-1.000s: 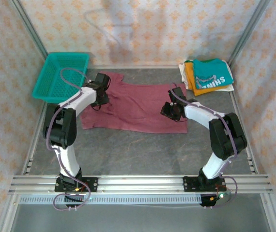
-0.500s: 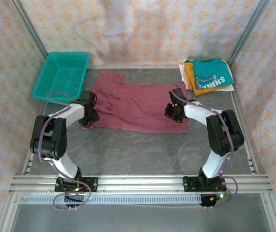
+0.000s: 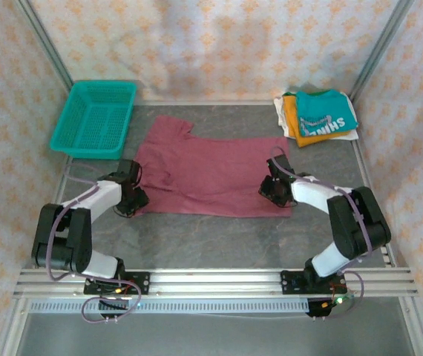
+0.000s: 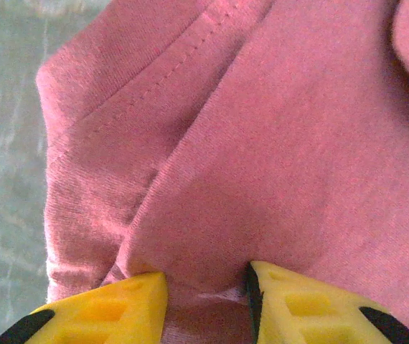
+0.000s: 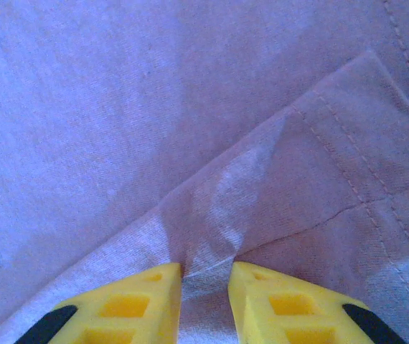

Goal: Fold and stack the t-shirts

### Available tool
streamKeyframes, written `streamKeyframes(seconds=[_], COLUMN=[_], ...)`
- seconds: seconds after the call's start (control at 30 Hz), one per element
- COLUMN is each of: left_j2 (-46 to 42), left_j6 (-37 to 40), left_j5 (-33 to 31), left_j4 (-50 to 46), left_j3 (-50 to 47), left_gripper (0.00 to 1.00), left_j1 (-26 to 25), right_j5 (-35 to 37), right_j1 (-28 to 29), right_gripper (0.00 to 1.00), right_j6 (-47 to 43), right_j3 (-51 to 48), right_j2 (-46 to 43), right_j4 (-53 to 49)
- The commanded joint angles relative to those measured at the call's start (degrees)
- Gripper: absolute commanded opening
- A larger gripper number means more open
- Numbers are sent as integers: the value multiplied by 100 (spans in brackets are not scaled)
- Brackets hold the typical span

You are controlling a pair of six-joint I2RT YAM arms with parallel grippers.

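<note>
A maroon t-shirt (image 3: pixel 204 170) lies spread on the grey table. My left gripper (image 3: pixel 131 199) is at its near left corner, part open on the maroon cloth (image 4: pixel 212 215), the yellow fingertips (image 4: pixel 118 308) apart. My right gripper (image 3: pixel 274 189) is at the near right corner, part open on the same shirt (image 5: pixel 212 208) beside a stitched hem. At the back right lies a stack of t-shirts: a teal one (image 3: pixel 324 111) with white print on top, an orange-yellow one (image 3: pixel 292 122) under it and a cream one (image 3: pixel 279 106) beneath.
A teal mesh basket (image 3: pixel 96 119) stands at the back left, just beyond the shirt's far left sleeve. Bare grey table (image 3: pixel 211 237) runs between the shirt and the metal rail (image 3: pixel 211 280) at the near edge.
Both grippers have moved toward the near edge, the left one much farther, from the shirt's far left part. The maroon shirt has been pulled nearer with them.
</note>
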Motion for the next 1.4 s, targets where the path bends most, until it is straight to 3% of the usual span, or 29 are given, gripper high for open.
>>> streamKeyframes(seconds=[0.0, 0.17, 0.27, 0.37, 0.53, 0.7, 0.8, 1.13, 1.27, 1.37], left_j2=[-296, -805, -490, 466, 2789, 5087, 6026, 7160, 7407, 7547], left_j6=[-112, 272, 617, 1139, 1954, 2102, 2096, 1838, 1822, 1730], left_j5=[214, -270, -506, -599, -1458, -1940, -2122, -1359, -1419, -1324], left_j4=[-803, -1451, -1272, -1102, -1477, -2524, -2748, -1914, -1674, -1487], left_j3=[-99, 1042, 2242, 3733, 6621, 9765, 11066, 11217, 11234, 11240], left_gripper=[35, 36, 38, 39, 45, 47, 57, 62, 62, 68], left_j1=[-7, -3, 52, -43, -431, -475, -459, -213, -173, -135], right_j5=[78, 387, 623, 549, 541, 108, -76, -296, -559, -717], right_j1=[45, 45, -30, -297, -635, -986, -1006, -1009, -1008, -1012], right_gripper=[28, 31, 36, 37, 38, 38, 38, 40, 40, 40], right_j6=[233, 89, -98, -434, -1324, -1331, -1404, -1527, -1403, -1397], right_j3=[-264, 535, 1215, 2025, 3713, 4331, 4329, 3732, 3449, 3289], right_j2=[-17, -479, -620, -291, 892, 1545, 1615, 1466, 1469, 1538], right_j4=[-769, -1371, -1322, -1006, -876, -524, -401, -282, 29, 254])
